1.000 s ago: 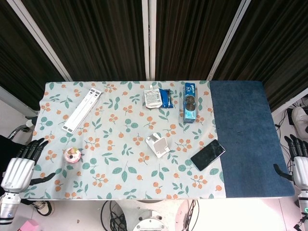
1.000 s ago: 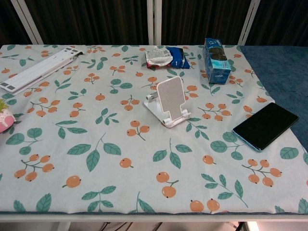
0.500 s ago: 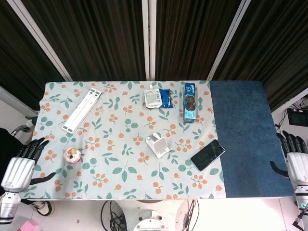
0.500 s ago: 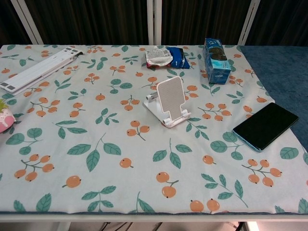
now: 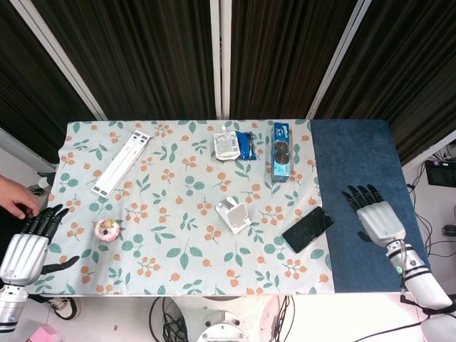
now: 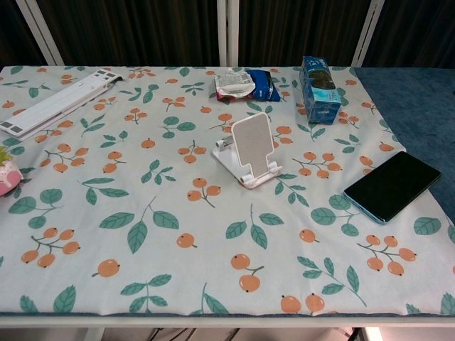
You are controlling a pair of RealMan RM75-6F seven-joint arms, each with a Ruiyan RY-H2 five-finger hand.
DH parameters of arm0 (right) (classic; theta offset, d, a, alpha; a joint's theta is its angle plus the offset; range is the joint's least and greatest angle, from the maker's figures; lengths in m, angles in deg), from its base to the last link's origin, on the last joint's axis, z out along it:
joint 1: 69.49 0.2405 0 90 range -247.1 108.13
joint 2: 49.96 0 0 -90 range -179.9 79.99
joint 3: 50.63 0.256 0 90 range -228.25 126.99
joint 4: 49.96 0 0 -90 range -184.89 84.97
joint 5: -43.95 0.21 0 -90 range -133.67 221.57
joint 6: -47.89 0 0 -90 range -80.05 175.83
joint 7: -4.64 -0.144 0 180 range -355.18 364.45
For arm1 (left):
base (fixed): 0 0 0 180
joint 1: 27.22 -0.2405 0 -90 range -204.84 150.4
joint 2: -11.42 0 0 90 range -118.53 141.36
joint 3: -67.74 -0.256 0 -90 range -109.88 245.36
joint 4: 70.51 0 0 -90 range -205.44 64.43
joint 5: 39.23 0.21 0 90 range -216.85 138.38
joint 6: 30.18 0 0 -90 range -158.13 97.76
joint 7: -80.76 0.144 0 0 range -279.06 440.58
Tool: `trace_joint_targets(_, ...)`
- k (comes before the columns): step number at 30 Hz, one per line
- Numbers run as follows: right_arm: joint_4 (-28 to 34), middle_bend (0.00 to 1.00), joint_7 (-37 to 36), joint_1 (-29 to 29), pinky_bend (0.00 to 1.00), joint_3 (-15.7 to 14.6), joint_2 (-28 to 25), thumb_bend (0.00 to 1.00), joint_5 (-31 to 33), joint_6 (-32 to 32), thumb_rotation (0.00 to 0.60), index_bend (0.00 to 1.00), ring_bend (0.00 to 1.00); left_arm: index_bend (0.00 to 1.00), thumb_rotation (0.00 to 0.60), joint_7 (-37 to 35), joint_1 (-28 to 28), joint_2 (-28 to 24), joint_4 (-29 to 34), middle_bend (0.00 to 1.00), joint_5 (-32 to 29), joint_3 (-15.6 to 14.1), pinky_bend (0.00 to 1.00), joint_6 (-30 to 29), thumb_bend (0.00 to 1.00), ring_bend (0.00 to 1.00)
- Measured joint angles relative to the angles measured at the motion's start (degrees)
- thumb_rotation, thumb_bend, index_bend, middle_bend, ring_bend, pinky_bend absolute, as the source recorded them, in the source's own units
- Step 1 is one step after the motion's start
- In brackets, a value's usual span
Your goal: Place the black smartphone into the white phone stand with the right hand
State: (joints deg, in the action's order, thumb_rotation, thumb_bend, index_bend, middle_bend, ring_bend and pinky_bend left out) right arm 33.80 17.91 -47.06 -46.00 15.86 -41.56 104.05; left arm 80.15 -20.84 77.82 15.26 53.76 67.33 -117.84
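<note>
Right hand is hovering over the blue mat at the table's right side, fingers spread and holding nothing, well apart from the black smartphone. That phone is lying flat and screen-up at the right edge of the floral tablecloth, where the cloth meets the mat; in the chest view it is resting at a slant, untouched. Near the cloth's middle, the white phone stand is sitting upright with its cradle unoccupied, to the left of the phone. Left hand is waiting off the table's left edge, fingers extended and apart, gripping nothing. Behind the stand, a blue carton is lying near a crumpled snack packet, while a long white strip is lying diagonally at the far left. A small pink toy is sitting near the left edge.
</note>
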Motion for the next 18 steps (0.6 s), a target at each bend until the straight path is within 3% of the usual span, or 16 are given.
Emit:
trace_joint_targets(6, -0.3, 0.00, 2.7, 6.0, 0.00, -1.3, 1.8, 0.03, -1.5, -7.1, 0.600, 0.00, 0.00, 0.10, 0.479, 0.0, 0.0, 0.1, 0.0, 0.07, -0.1, 0.0, 0.21, 0.2, 0.00, 0.09)
trace_joint_targets(12, -0.2, 0.00, 0.9, 9.5, 0.00, -1.7, 3.8, 0.06, -0.3, -12.0, 0.600, 0.00, 0.00, 0.10, 0.475, 0.1, -0.1, -0.1, -0.1, 0.07, -0.4, 0.0, 0.21, 0.3, 0.00, 0.09)
trace_joint_targets(18, -2.0, 0.00, -0.1, 11.5, 0.00, -2.1, 6.4, 0.06, 0.2, -13.2, 0.600, 0.00, 0.00, 0.10, 0.476, 0.0, -0.2, -0.3, 0.0, 0.07, -0.5, 0.0, 0.21, 0.2, 0.00, 0.09)
